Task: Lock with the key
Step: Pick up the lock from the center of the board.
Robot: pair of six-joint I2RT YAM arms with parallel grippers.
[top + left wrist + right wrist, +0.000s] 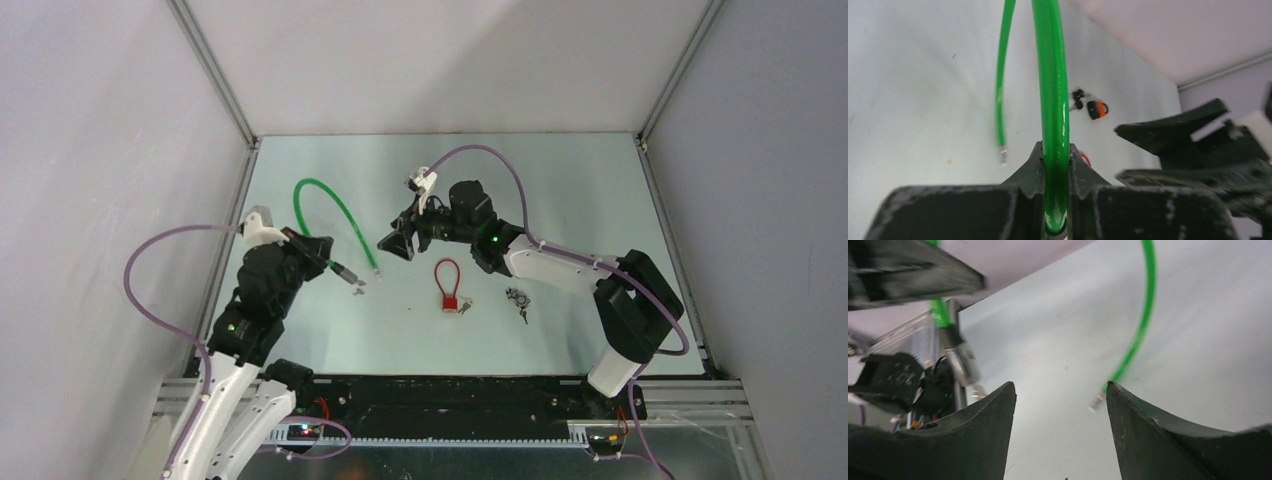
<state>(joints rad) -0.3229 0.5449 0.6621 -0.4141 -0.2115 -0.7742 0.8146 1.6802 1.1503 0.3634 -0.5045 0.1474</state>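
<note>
A green cable point(318, 190) arches over the table's left half. My left gripper point(325, 258) is shut on it near one end point(1055, 150); a black collar and metal tip point(352, 280) stick out past the fingers. The cable's other end, a metal tip point(1096, 401), hangs free just off my right gripper's fingertip. My right gripper point(388, 247) is open with nothing between its fingers point(1060, 390). A red cable padlock point(448, 288) lies mid-table, and a small bunch of keys point(518, 300) lies to its right.
Grey walls with metal rails close the table on three sides. The two grippers sit close together left of centre, with my right gripper point(1198, 155) showing in the left wrist view. The red padlock's body point(1096, 108) lies by the keys point(1078, 97).
</note>
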